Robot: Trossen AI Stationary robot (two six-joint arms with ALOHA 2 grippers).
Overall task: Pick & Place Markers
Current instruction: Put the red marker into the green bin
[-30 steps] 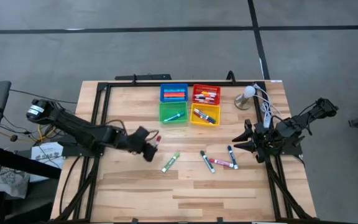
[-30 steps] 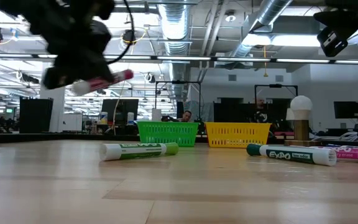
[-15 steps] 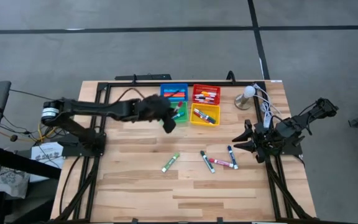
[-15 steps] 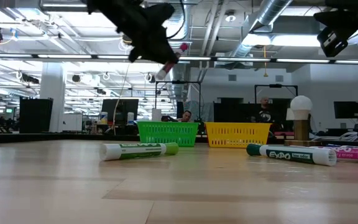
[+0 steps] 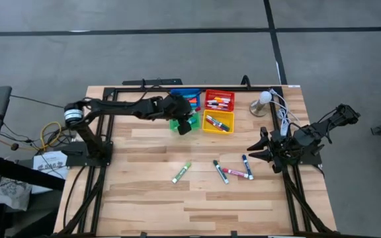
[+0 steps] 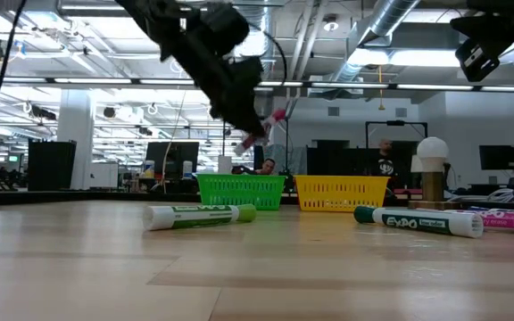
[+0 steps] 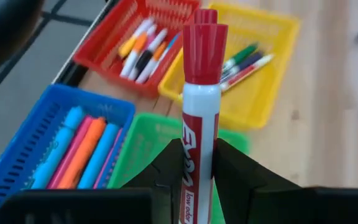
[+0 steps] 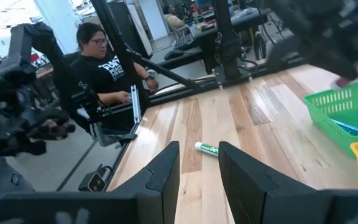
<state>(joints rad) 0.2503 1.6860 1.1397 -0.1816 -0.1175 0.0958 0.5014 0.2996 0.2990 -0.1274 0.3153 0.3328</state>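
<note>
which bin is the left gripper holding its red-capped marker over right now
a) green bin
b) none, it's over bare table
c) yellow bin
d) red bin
a) In the high view the left gripper sits over the green bin, and its wrist view shows the red-capped marker clamped between the fingers with green mesh right beneath them.

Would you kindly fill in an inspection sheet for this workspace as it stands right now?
Surface: wooden table, bare at the front.
Job's things: red-capped marker held above the green bin; four loose markers mid-table; more sorted in the blue bin, red bin and yellow bin.
Clutter: small lamp.
End effectors: left end effector shut on the marker; right end effector open, parked at the right edge.
Cables: white cable by the lamp.
Surroundings: seated person beyond the table.
</note>
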